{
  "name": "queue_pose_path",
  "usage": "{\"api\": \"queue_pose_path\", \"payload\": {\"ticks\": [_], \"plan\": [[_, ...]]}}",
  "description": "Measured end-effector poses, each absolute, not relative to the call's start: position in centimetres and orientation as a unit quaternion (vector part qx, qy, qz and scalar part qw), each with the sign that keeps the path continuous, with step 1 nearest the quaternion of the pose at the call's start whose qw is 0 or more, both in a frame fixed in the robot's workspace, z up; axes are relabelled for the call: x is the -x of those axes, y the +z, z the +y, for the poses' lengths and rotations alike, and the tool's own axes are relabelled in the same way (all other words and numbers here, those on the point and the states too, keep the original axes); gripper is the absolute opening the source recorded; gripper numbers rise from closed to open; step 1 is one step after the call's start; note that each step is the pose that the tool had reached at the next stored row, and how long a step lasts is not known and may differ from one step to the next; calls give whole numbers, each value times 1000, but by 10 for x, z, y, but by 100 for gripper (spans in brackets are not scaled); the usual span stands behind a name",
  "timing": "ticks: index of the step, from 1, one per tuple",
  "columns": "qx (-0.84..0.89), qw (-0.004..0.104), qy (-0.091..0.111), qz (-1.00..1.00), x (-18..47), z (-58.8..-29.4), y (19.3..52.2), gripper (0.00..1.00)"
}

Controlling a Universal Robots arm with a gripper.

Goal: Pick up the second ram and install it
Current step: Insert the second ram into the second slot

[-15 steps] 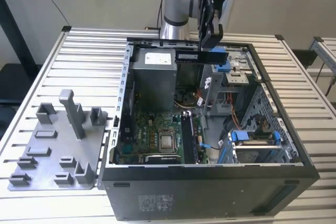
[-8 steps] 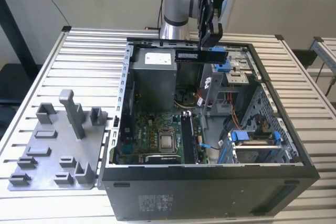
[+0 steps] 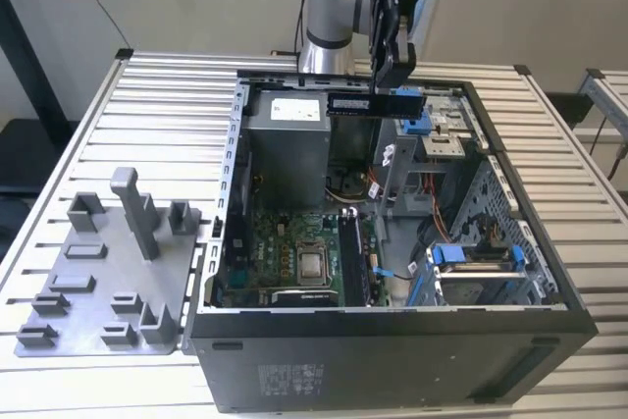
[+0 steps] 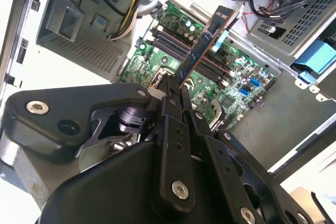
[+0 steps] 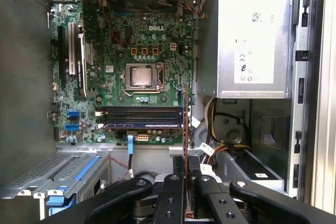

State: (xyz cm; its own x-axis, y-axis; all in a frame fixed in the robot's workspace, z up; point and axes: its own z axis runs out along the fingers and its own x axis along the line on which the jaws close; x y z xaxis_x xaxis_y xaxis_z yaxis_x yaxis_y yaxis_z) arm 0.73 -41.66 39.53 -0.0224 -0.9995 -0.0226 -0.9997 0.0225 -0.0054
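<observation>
My gripper [image 3: 391,80] is shut on the second ram [image 3: 374,104], a long dark stick held level above the back of the open computer case [image 3: 392,340]. In the second wrist view the ram [image 4: 206,43] sticks out from between the fingertips of the gripper [image 4: 173,90], over the green motherboard [image 4: 236,85]. The first wrist view shows the ram [image 5: 186,124] edge-on. There it stands out from the gripper [image 5: 186,177], beside one end of the memory slots [image 5: 142,116]. The stick hangs in the air, well above the motherboard [image 3: 294,247].
A grey fixture tray [image 3: 108,272] with upright posts lies on the slatted table at the exterior view's left. Inside the case are the power supply [image 3: 285,144], bundles of cables [image 3: 363,188] and a drive cage with blue clips [image 3: 471,262]. The case walls ring the motherboard.
</observation>
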Motion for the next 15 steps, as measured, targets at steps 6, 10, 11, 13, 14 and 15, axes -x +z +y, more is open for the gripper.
{"api": "queue_pose_path", "payload": {"ticks": [6,10,11,13,14,15], "plan": [[699,10,6,715,-7,-416,395,14],[697,10,6,717,-7,-416,395,14],[695,10,6,719,-7,-416,395,14],[690,10,6,723,-7,-416,395,14],[688,10,6,726,-7,-416,395,14],[686,10,6,728,-7,-416,395,14]]}}
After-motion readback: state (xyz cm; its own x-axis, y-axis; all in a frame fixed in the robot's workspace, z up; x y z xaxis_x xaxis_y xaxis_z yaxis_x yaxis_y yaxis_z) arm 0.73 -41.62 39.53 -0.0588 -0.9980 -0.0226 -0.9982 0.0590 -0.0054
